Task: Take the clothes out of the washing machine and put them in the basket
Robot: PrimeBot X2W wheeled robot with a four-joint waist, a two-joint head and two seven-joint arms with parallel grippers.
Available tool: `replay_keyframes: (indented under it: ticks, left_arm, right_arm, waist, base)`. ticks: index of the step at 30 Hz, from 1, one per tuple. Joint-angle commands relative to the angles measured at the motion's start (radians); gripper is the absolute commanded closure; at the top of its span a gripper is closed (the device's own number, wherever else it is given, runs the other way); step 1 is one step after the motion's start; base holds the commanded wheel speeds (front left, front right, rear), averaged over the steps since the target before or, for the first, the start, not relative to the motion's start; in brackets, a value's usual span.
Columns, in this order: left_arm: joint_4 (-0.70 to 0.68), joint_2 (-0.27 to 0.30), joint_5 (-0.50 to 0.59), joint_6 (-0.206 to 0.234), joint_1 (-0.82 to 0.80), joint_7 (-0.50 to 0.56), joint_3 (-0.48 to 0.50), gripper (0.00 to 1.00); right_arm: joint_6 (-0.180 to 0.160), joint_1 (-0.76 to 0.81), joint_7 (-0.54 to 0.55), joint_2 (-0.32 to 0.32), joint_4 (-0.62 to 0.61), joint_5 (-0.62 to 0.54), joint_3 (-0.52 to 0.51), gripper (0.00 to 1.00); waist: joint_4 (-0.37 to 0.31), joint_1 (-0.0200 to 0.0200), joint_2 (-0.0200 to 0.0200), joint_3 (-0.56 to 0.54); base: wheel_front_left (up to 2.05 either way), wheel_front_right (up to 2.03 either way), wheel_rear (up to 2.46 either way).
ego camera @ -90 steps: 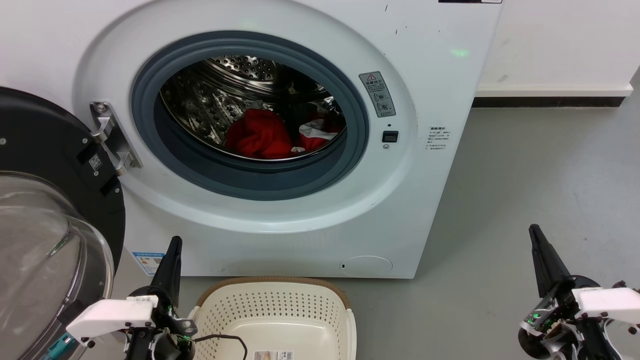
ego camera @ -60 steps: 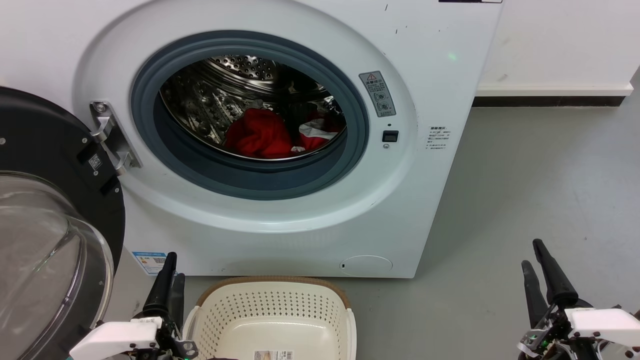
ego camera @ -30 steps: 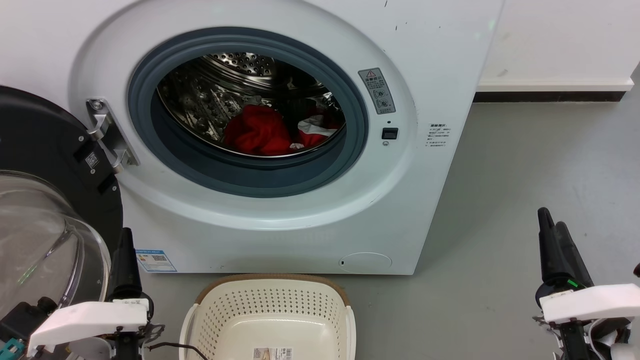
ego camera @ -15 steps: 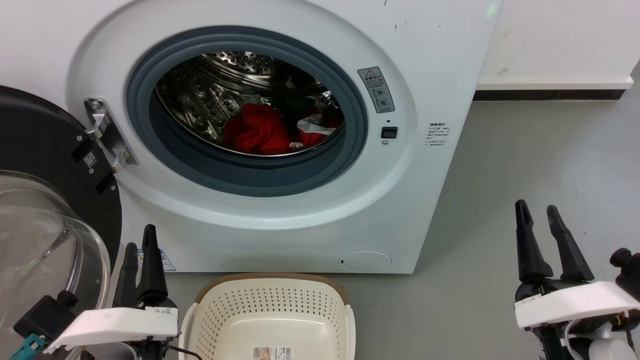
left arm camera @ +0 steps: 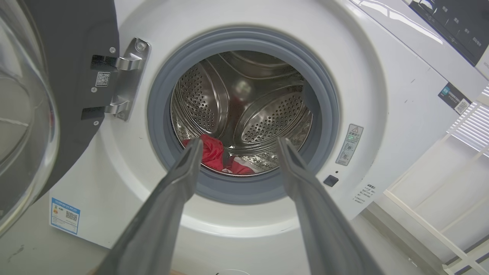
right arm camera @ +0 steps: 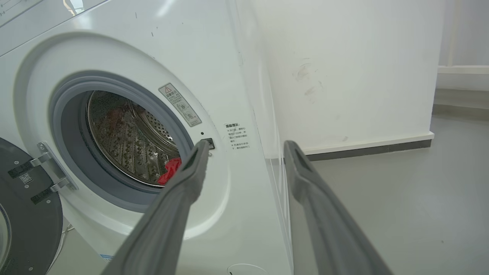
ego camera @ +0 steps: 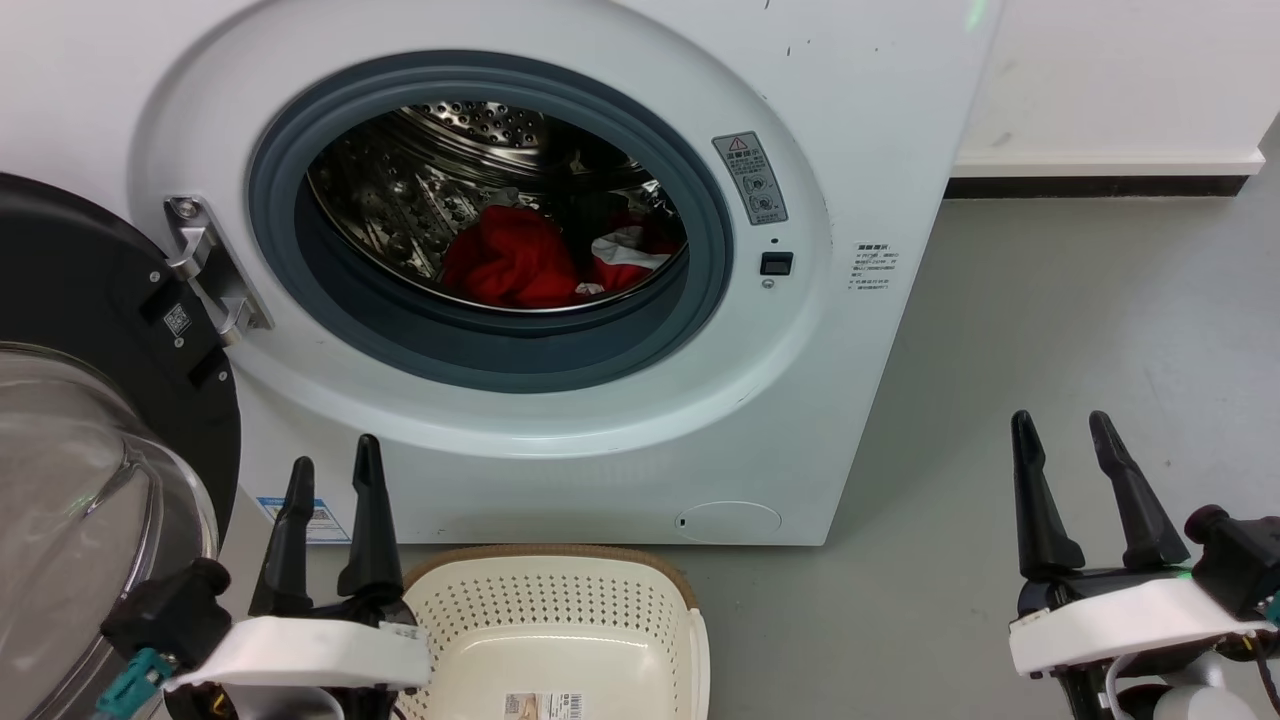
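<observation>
1. Head view: the large white front-loading washing machine (ego camera: 880, 120) stands with its black-framed glass door (ego camera: 90, 280) swung wide to the robot's left, leaving the grey-rimmed porthole (ego camera: 720, 250) open. Both clothes lie on the bottom of the perforated steel drum (ego camera: 400, 200). A plain red garment (ego camera: 510, 265) is bunched near the middle, and a red garment with a white band (ego camera: 630, 250) touches it on the robot's right.
2. Same view: the small cream-white perforated plastic basket with a brown rim (ego camera: 545, 553) sits on the grey floor (ego camera: 1050, 320), just before the washer's lower front edge. It holds no clothes; there is a paper label (ego camera: 540, 705) on its bottom.
3. Same view: the left gripper (ego camera: 335, 452) is low beside the basket's left edge, fingers parted and holding nothing. The right gripper (ego camera: 1059, 416) is over bare floor, well apart from the washer's right front corner, fingers also spread and empty.
4. Left wrist view: the two grey fingers (left arm camera: 172, 198) stand wide apart and frame the porthole. The red clothes show between their tips, far inside the drum.
5. Right wrist view: the fingers (right arm camera: 168, 214) are wide and empty, pointing at the washer's right front edge. A scrap of red shows in the drum beside the left fingertip.
6. Judgement: the task is at its start, with the reach into the drum not yet made. The left gripper looks better lined up. The next move calls for lifting it to porthole height, passing the grey rim without scraping it, and pinching a raised fold of the plain red garment.
</observation>
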Motion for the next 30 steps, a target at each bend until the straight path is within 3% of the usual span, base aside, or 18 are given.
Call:
replay_keyframes:
  ticks: [1, 10, 22, 30]
  left_arm:
    - [-0.017, 0.002, 0.032, 0.005, 0.001, -0.01, -0.009, 0.0]
    - [-0.01, 0.007, 0.186, 0.036, 0.015, -0.033, -0.069, 0.0]
    - [0.01, 0.025, 0.292, 0.085, 0.03, -0.062, -0.112, 0.0]
    - [0.031, 0.03, 0.365, 0.08, 0.039, -0.079, -0.133, 0.0]
  right_arm:
    - [0.0, 0.001, -0.009, -0.004, -0.016, -0.031, 0.003, 0.0]
    - [0.0, 0.014, -0.033, -0.004, -0.005, -0.136, 0.016, 0.0]
    - [0.0, 0.035, -0.06, -0.005, 0.034, -0.217, 0.02, 0.0]
    - [0.0, 0.042, -0.078, -0.004, 0.061, -0.263, 0.017, 0.0]
  waist:
    - [0.0, 0.0, 0.0, -0.001]
    - [-0.001, 0.0, 0.0, -0.004]
    - [-0.003, 0.0, 0.0, -0.003]
    - [-0.007, 0.0, 0.0, -0.001]
  base:
    - [0.0, 0.0, 0.0]
    - [0.0, 0.0, 0.0]
    - [0.0, 0.0, 0.0]
    - [0.0, 0.0, 0.0]
